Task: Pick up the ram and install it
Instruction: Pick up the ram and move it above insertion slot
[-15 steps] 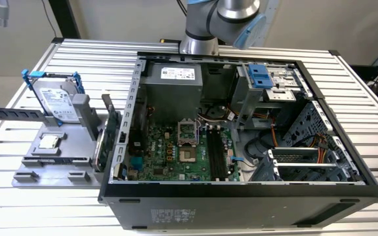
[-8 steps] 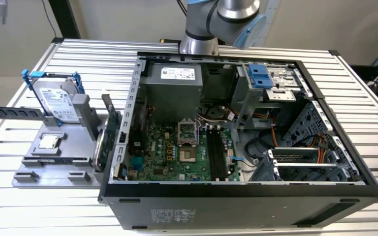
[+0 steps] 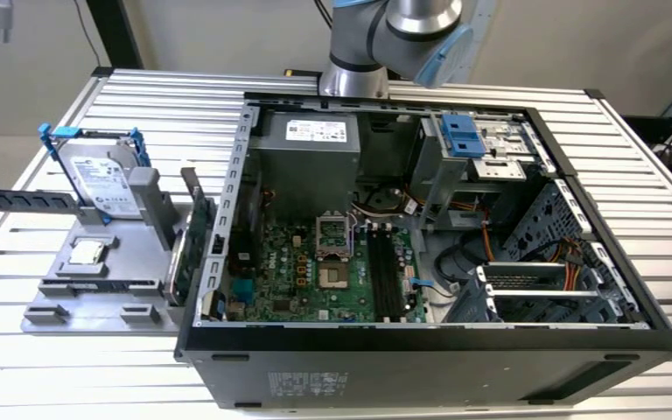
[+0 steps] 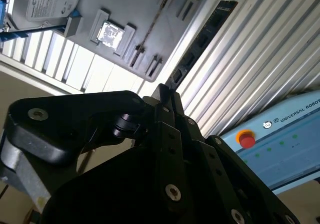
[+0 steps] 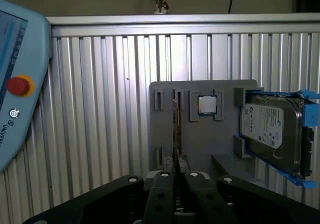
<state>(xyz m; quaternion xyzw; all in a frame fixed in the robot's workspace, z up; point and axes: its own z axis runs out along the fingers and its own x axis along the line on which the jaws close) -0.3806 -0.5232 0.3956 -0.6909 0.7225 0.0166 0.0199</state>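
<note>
Ram (image 4: 202, 39) is in the gripper (image 4: 167, 92), jaws pinched shut on the board's near part. In the second wrist view it runs as a dark, chip-studded strip from the fingertips at frame centre to the upper right, free end pointing upper right. Long axis is parallel to the table (image 5: 100, 109) ribs and to the empty-looking groove of the grey holder plate (image 5: 220, 144) well below. In the first wrist view the board shows edge-on, a thin vertical line at centre frame, so it hangs on edge. CPU chip (image 5: 207, 105) and hard drive (image 5: 272, 129) sit right of that line. My read on the step: pick done, carry phase, install not yet done. The next move calls for getting over the open case (image 3: 430, 339) and lining the long axis up with the memory slots (image 3: 385, 271) on the motherboard (image 3: 301, 271), contacts down, then a straight push. Those slots run top-to-bottom in the exterior view and the ribs left-to-right, so a wrist turn is probably needed.
</note>
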